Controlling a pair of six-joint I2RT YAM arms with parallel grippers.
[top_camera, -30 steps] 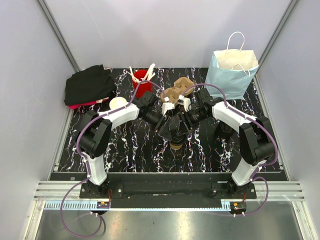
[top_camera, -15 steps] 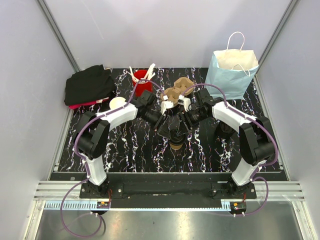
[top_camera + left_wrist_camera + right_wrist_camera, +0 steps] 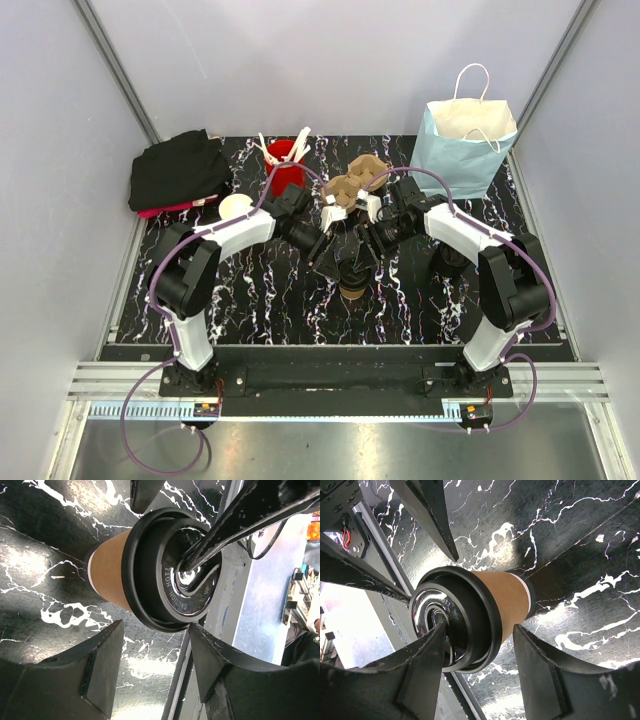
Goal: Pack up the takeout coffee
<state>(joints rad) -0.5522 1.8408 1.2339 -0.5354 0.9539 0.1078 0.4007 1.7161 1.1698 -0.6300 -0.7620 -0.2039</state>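
Top view: over the last second the left arm had shifted only slightly. The left gripper [image 3: 328, 262] and right gripper [image 3: 368, 250] met over the takeout coffee [image 3: 351, 291], which stood mid-table at six o'clock from the moulded-pulp carrier [image 3: 358, 175]. Packing looked not yet begun.

Left wrist: its jaws had narrowed but stood open, clear of the glossy black domed lid [image 3: 170, 575] above the cup's matte, tapered kraft wall.

Right wrist: its fingers straddled the lid; whether they gripped it, I couldn't tell.
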